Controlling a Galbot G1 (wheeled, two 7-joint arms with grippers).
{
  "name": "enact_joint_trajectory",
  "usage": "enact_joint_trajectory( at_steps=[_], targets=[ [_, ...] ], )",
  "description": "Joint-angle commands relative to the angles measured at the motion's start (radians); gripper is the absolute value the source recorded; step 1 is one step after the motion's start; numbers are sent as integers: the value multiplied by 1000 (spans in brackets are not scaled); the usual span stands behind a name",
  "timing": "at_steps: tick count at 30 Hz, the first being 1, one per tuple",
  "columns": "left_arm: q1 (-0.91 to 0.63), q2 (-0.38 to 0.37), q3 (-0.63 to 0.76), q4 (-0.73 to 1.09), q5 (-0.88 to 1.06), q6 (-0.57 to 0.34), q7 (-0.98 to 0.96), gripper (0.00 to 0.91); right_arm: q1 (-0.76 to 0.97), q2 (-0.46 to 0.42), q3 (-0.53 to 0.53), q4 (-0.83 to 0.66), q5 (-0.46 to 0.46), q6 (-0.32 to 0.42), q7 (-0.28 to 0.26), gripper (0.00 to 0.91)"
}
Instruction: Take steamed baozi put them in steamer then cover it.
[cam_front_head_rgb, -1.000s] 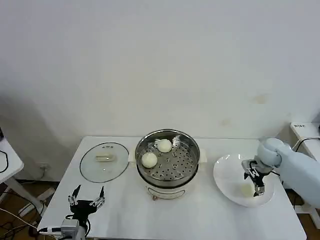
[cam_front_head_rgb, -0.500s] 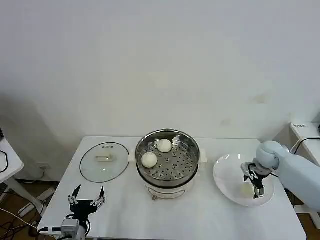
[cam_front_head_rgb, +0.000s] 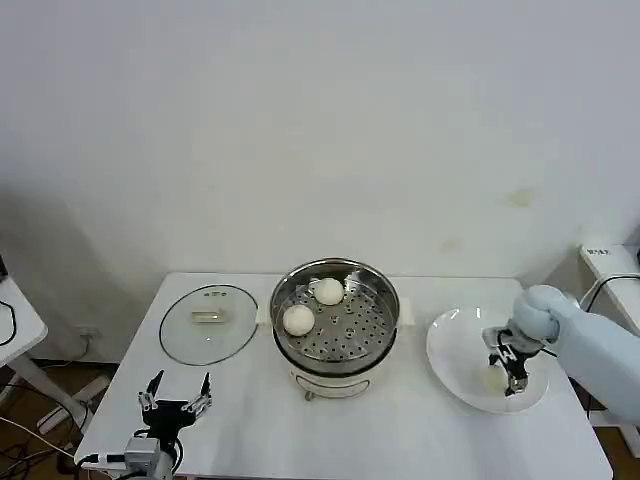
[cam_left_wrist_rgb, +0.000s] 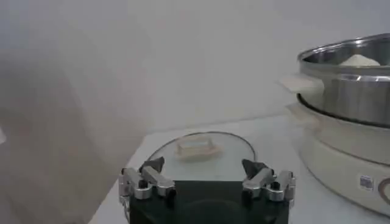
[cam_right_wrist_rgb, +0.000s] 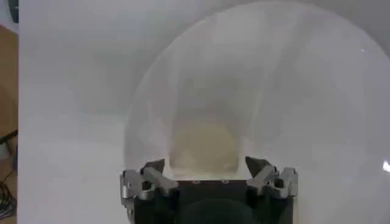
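Steamer (cam_front_head_rgb: 335, 325): sat mid-table with its cover off; two baozi rested on the perforated tray, one nearer the back (cam_front_head_rgb: 328, 291) and one nearer the front-left (cam_front_head_rgb: 298, 319).
Cover (cam_front_head_rgb: 209, 322): lay flat on the table to the left of the steamer, handle up, well apart from both grippers.
Plate (cam_front_head_rgb: 450, 350): white, to the right of the steamer; one baozi (cam_front_head_rgb: 492, 378) lay on it.
Right gripper (cam_front_head_rgb: 508, 372): was down over the plate, fingers spread to either side of that baozi (cam_right_wrist_rgb: 204, 146); no squeeze on the bun was visible, so judged as not yet gripping.
Left gripper (cam_front_head_rgb: 174, 407): parked raised near the front-left table edge, fingers wide apart, holding nothing.
Step (judged): third bun pickup.
Risk 1: smooth round bun could roll or squirt out of the jaws if they closed off-centre.
Risk 2: too firm a close would dent the soft dough.
Risk 3: fingertips pressing on the plate could skid it toward the table edge.
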Motion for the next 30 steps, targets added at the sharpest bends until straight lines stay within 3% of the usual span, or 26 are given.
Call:
enact_joint_trajectory(
  at_steps=[1,9,15,21,24,30],
  targets=[
    [-2,0,0,2,0,0,0,907,5,-4,3,4,6,0,6,524],
    [-11,2,1,7,-1,1,4,907,94,-63,-30,60,79,-8,-2,534],
    [-13,2,4,4,-1,2,6,907,325,-92,-111,100,205,12,-31,534],
    [-8,-3,-2,-1,0,3,6,907,500,-5,-108,45,328,122,-57,534],
    [-1,-7,-6,-7,0,3,8,907,537,62,-81,4,377,263,-73,544],
    [4,-10,-19,-11,1,5,8,907,585,109,-154,15,510,426,-75,544]
  ],
)
